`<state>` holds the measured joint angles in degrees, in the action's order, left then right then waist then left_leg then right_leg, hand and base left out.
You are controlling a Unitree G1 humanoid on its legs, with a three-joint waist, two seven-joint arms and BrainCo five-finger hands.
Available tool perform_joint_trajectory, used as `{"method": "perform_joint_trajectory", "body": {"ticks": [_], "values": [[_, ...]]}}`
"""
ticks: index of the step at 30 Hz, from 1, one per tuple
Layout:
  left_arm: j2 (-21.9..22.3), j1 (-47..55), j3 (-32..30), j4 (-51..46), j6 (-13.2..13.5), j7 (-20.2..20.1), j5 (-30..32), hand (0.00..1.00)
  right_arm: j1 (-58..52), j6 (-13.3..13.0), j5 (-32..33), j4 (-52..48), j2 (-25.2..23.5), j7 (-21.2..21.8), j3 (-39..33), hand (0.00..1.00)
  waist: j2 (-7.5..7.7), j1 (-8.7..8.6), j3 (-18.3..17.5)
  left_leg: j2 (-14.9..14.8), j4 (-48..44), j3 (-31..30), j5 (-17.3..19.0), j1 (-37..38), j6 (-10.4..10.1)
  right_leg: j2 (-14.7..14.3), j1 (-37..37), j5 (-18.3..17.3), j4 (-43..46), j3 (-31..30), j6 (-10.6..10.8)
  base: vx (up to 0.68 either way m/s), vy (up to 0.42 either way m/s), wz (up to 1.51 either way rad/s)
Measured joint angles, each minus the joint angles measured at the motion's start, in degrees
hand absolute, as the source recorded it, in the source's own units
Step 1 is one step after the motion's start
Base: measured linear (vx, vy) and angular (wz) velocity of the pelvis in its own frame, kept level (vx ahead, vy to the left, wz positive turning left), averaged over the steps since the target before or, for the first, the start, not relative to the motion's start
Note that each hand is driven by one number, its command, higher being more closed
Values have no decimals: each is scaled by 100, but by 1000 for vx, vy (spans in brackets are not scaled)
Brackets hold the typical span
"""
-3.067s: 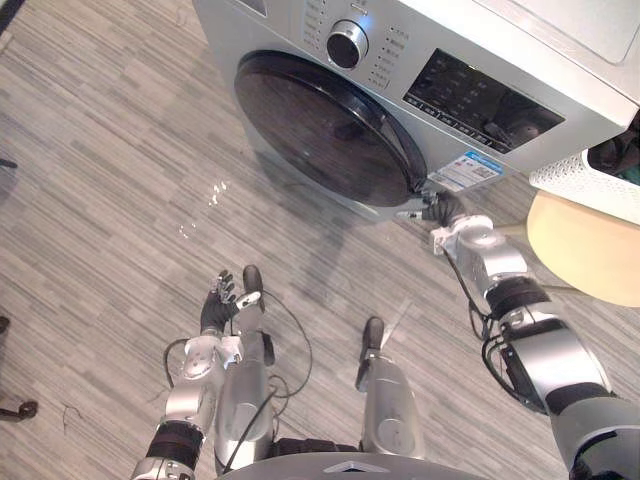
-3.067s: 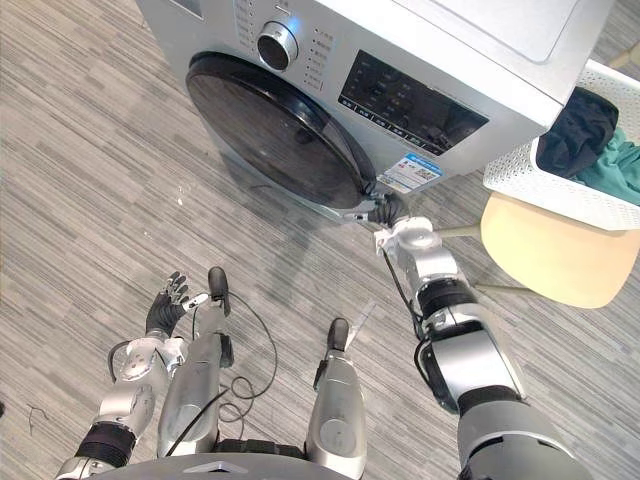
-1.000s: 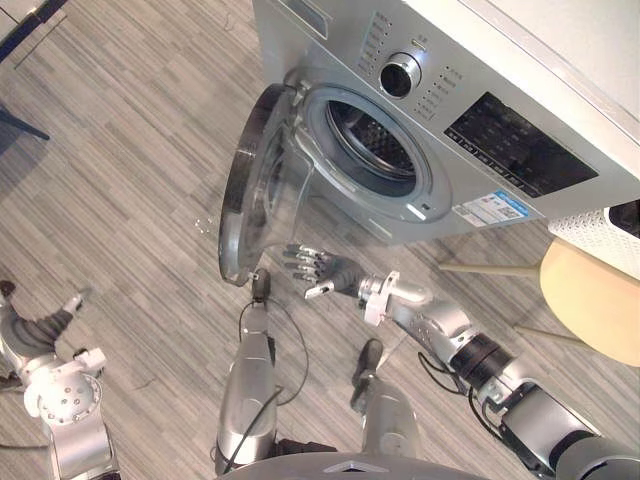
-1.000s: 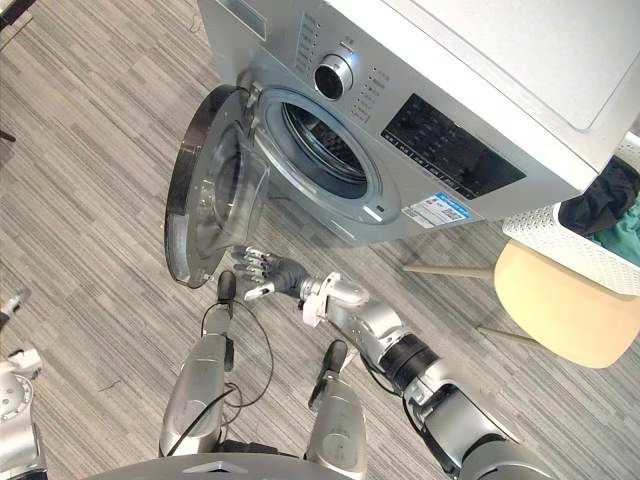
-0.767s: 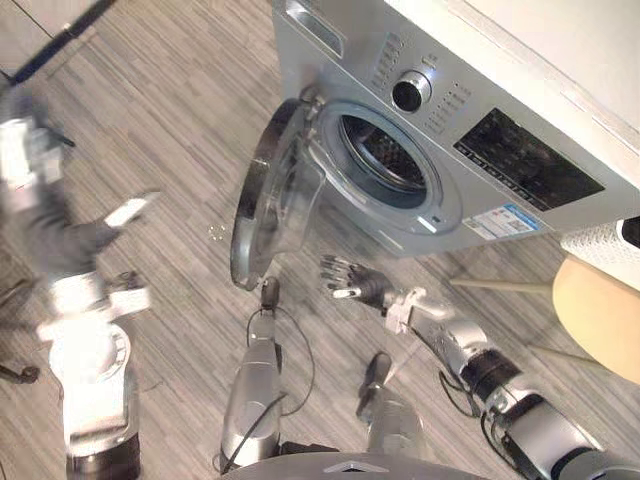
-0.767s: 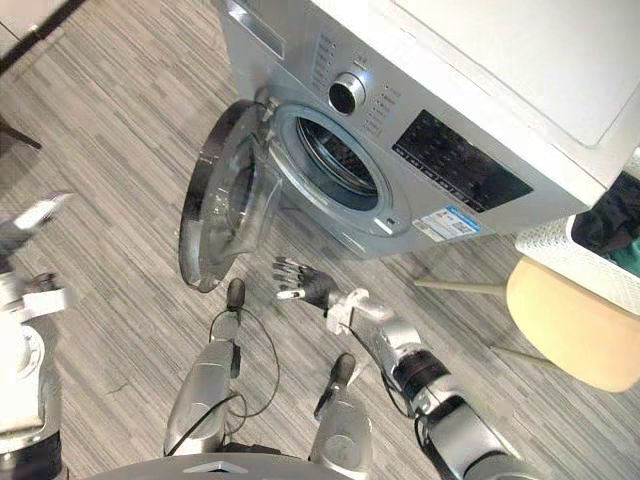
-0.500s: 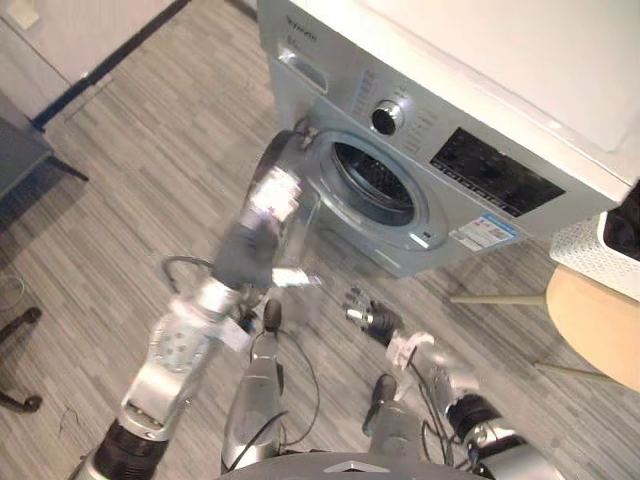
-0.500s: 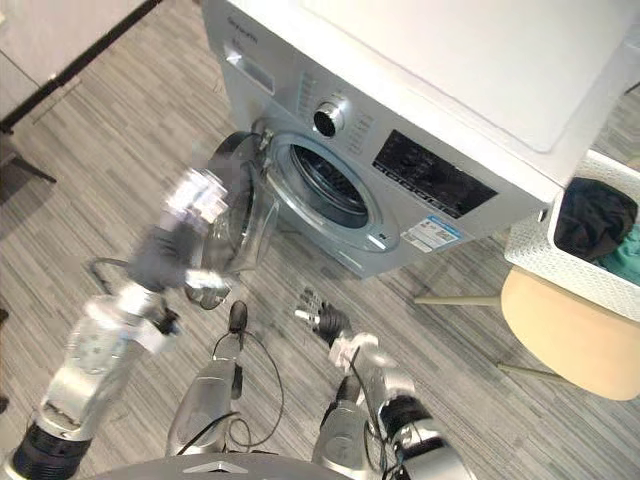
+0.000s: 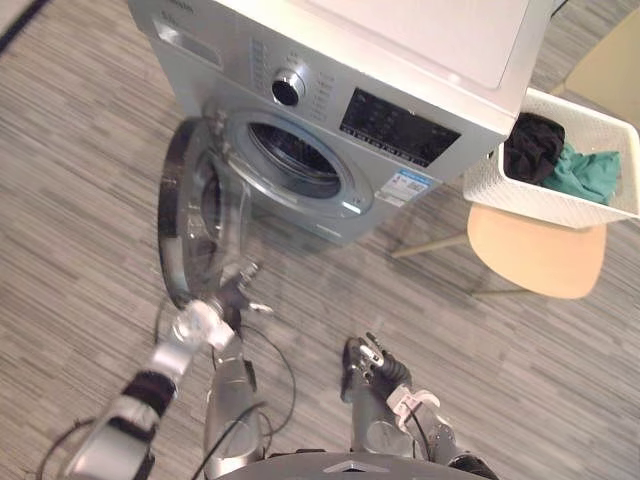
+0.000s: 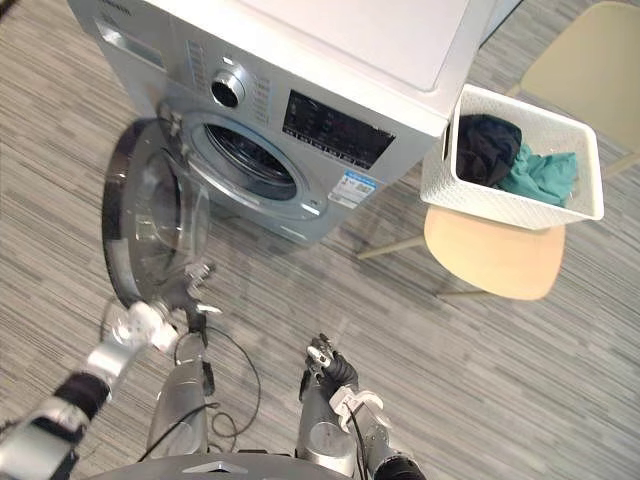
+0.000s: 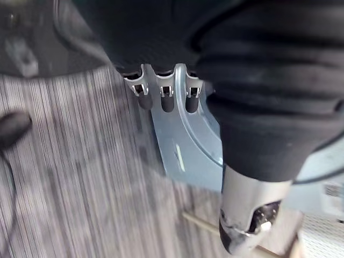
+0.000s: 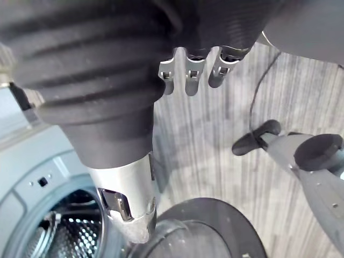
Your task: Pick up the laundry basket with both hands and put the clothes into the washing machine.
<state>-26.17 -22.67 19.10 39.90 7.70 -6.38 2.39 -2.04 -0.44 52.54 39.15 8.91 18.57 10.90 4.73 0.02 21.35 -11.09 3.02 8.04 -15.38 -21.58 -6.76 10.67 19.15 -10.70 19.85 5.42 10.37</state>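
Note:
The white laundry basket (image 9: 560, 205) stands on a tan chair (image 9: 535, 255) to the right of the washing machine (image 9: 400, 60). Black clothes (image 9: 530, 145) and teal clothes (image 9: 582, 175) lie in the basket. The machine's round door (image 9: 190, 215) is swung open to the left, showing the drum (image 9: 295, 160). My left hand (image 9: 225, 300) hangs by the door's lower edge, open and holding nothing; its straight fingers (image 11: 164, 97) show in the left wrist view. My right hand (image 9: 375, 365) is low at the centre, far from the basket, open and holding nothing. The right wrist view has its fingers (image 12: 188, 75) above the drum (image 12: 59, 231).
Grey striped wood floor (image 9: 80, 130) runs all around the machine. A second tan chair (image 10: 590, 60) shows at the upper right behind the basket. The open door juts out over the floor left of the drum.
The camera has swung right, bringing the basket and chair into view. My left arm has moved from in front of the door to its lower edge. My right hand has drawn back.

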Motion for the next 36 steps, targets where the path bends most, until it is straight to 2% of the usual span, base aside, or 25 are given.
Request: {"method": "perform_joint_trajectory", "body": {"ticks": [1,3,7,10,12,15,17,21,22,25,26,27,28,29,30,32,33,34,35,36], "values": [[-113,-358,-169,385,-6,197,360,0,19,-87,3,-24,0,-9,60,0,54,-48,51,-2,13,0,-13,-79,4,-7,81,63,-67,-1,3,-2,-5,-4],[-159,-570,-105,674,41,222,703,0,26,-212,2,-50,-8,-36,91,0,84,-62,124,1,19,28,-21,-167,11,-11,93,182,-240,-15,12,37,2,-10],[-183,-693,-511,1075,-95,465,918,0,53,-374,-9,-103,-44,-191,193,0,158,-37,227,-5,64,111,-49,-242,-2,-11,182,265,-354,-41,45,60,-22,-8],[-241,-695,-1024,1073,-230,810,907,0,51,-417,-12,-176,-45,-283,200,0,156,-6,303,-6,118,138,-108,-235,39,-17,193,291,-337,-52,65,79,-43,-1],[-334,-709,-1342,1004,-268,1184,932,0,50,-434,-13,-178,-48,-338,205,0,154,18,314,-2,115,146,-116,-222,41,-19,175,292,-336,-66,61,76,-33,0],[-367,-665,-1646,655,-273,1385,1027,0,48,-432,-18,-207,-47,-452,217,0,135,65,375,-3,66,148,-72,-96,10,-19,55,249,-304,-90,25,65,-39,-3],[-278,-476,-1774,266,-270,1438,1025,0,45,-431,-91,-222,-43,-491,218,0,131,112,465,-33,-202,143,124,-7,-15,-18,-101,153,-216,-135,19,40,-48,-5],[468,357,-2218,-375,-280,1530,990,0,-13,-427,-354,-214,-36,-503,181,0,105,118,501,-95,-663,35,434,211,-88,-44,-424,-111,30,-133,-37,38,-63,7],[869,729,-2290,-633,-280,1596,712,0,-36,-429,-416,-211,-37,-547,108,0,92,77,505,-123,-759,-78,479,268,-114,-68,-558,-240,145,-10,-85,29,-85,29],[1446,1251,-2288,-965,-283,1622,301,0,-97,-411,-605,-214,-54,-672,-219,0,78,43,511,-143,-794,-270,443,265,-120,-86,-586,-476,475,184,-171,17,-115,40],[1662,1534,-2261,-1124,-282,1621,-36,0,-160,-415,-842,-225,-63,-817,-476,0,62,40,515,-156,-871,-255,400,247,70,-101,-548,-602,686,236,-272,-23,-126,40],[1795,1730,-2167,-1293,-278,1621,-302,0,-232,-423,-992,-241,-71,-933,-683,0,18,1,531,-159,-966,-172,253,142,380,-163,-557,-696,691,245,-465,-71,-138,58],[1877,1909,-2118,-1571,-268,1606,-529,0,-319,-425,-1027,-259,-145,-1038,-967,0,-40,-85,517,-213,-1223,94,391,97,563,-134,-677,-591,482,394,-547,-74,-42,42],[1951,2060,-2107,-1730,-265,1600,-625,0,-371,-431,-1025,-293,-202,-1095,-1112,0,-42,-97,522,-323,-2012,406,1015,-12,541,-118,-718,-510,499,452,-418,-64,-56,4],[2171,2379,-2060,-1981,-241,1572,-862,0,-588,-446,-1014,-549,-258,-1196,-1340,0,-137,-111,512,-518,-3426,593,1959,-62,531,-216,-820,-499,637,362,-430,-37,-6,-45],[2393,2814,-1771,-2205,-193,1432,-1138,0,-1000,-491,-1009,-1134,-273,-1313,-1572,0,-392,-156,377,-588,-4822,369,2785,18,242,-432,-857,-502,799,78,-449,-55,56,-91],[2492,2976,-1572,-2285,-193,1328,-1235,0,-1197,-569,-991,-1504,-366,-1392,-1694,0,-538,-212,292,-578,-4881,152,2971,31,182,-592,-803,-498,882,-106,-440,-91,121,-96],[2530,2987,-1460,-2346,-190,1240,-1246,0,-1309,-575,-932,-1823,-507,-1459,-1812,0,-544,-339,181,-518,-4656,131,3087,83,42,-604,-640,-405,819,-195,-407,-109,124,-62],[2529,2965,-1410,-2381,-186,1210,-1245,0,-1357,-589,-896,-2005,-611,-1519,-1814,0,-567,-399,109,-514,-4465,172,3165,63,43,-605,-521,-304,729,-220,-402,-164,113,-49],[2529,2850,-1354,-2406,-183,1188,-1231,0,-1376,-651,-898,-2354,-807,-1597,-1822,0,-593,-395,87,-558,-4166,333,3333,61,142,-702,-297,-66,576,-356,-399,-223,118,-74]]}}
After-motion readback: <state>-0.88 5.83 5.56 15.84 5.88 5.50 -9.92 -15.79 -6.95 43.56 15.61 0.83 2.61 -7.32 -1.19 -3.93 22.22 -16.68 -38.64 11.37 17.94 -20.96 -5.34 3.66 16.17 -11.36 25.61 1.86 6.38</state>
